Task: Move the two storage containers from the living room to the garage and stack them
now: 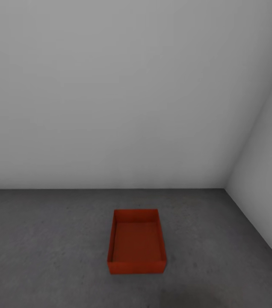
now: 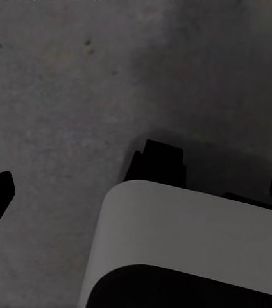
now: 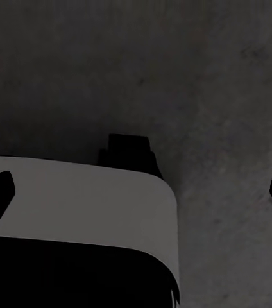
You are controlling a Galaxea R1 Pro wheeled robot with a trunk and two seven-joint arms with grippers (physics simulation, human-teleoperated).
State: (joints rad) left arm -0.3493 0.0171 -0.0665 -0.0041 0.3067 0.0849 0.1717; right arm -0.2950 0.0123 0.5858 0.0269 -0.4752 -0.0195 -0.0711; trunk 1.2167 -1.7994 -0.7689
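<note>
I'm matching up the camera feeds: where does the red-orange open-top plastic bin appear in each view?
Head view: red-orange open-top plastic bin, lower centre, on the concrete floor near the wall corner.
Left wrist view: not in it.
Right wrist view: not in it.
Shared landmark: the concrete floor.

No writing, label, brand, number or sign can be read on anything here: the walls, the floor and the bin are all unmarked.

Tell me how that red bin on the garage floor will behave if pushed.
The red bin sits flat on rough concrete floor, so it would probably slide rather than roll. Its low walls make tipping unlikely. It's empty, so likely light.
</note>
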